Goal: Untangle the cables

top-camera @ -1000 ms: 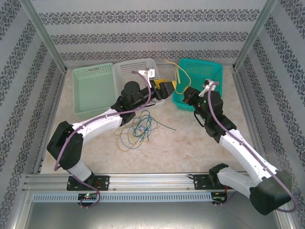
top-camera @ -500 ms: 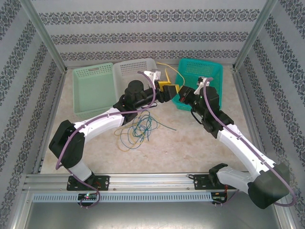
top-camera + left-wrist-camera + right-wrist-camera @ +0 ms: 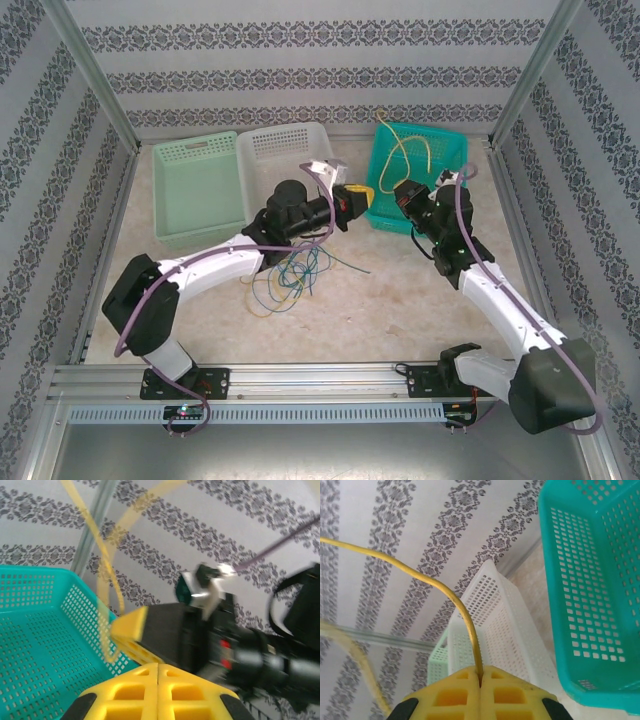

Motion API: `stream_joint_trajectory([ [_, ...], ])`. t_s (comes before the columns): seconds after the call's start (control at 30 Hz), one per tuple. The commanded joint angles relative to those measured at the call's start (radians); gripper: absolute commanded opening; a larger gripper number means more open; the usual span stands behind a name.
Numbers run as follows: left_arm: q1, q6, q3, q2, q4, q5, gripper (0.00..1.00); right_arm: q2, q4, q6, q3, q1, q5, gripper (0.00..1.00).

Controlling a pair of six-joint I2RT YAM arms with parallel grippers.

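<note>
1. Tangle of cables (image 3: 288, 268): blue, green and yellow strands lie looped together on the table (image 3: 400, 290), lower centre of the top view.
2. Left gripper (image 3: 158, 672): jaws are pressed flat together. No strand is visible at the seam, so I cannot tell if anything is pinched.
3. Right gripper (image 3: 480, 675): jaws are closed on the yellow cable (image 3: 451, 596), which leaves the seam and arcs up-left.
4. Teal basket (image 3: 551, 605): sits just beyond both grippers. In the top view the yellow cable loops above it.
5. Judgement: the yellow strand looks separated. Lower it well inside the basket before letting go, keeping slack off the rim and clear of the left gripper.
</note>
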Motion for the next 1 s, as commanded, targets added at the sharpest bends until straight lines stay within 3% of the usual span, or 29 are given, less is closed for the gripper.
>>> stream_joint_trajectory([
  [0.0, -0.048, 0.172, -0.006, -0.093, -0.002, -0.016, 0.05, 0.027, 0.166, 0.240, -0.044, -0.028, -0.082, 0.00],
  [0.1, -0.062, 0.226, 0.029, -0.104, -0.095, -0.038, 0.05, 0.036, 0.184, 0.213, -0.033, -0.028, -0.125, 0.00],
  [0.13, -0.062, 0.228, 0.030, -0.104, -0.105, -0.053, 0.11, 0.025, 0.137, 0.162, -0.012, -0.021, -0.129, 0.00],
  [0.2, -0.062, 0.228, 0.028, -0.106, -0.113, -0.091, 0.39, -0.004, 0.059, 0.073, 0.016, -0.010, -0.123, 0.00],
  [0.27, -0.061, 0.222, 0.051, -0.103, -0.175, -0.154, 0.73, -0.035, 0.001, 0.014, 0.030, -0.009, -0.129, 0.00],
  [0.3, -0.055, 0.213, 0.080, -0.097, -0.225, -0.174, 0.78, -0.049, -0.023, -0.008, 0.033, -0.010, -0.132, 0.00],
  [0.47, -0.027, 0.181, 0.191, -0.025, -0.307, -0.091, 0.86, -0.064, -0.050, -0.056, 0.040, -0.004, -0.187, 0.00],
  [0.73, 0.007, 0.200, 0.307, 0.059, -0.385, -0.175, 0.85, -0.056, -0.050, -0.074, 0.040, 0.020, -0.218, 0.00],
  [0.97, 0.043, 0.176, 0.350, 0.103, -0.396, -0.118, 0.83, -0.044, -0.036, -0.074, 0.055, 0.029, -0.248, 0.00],
])
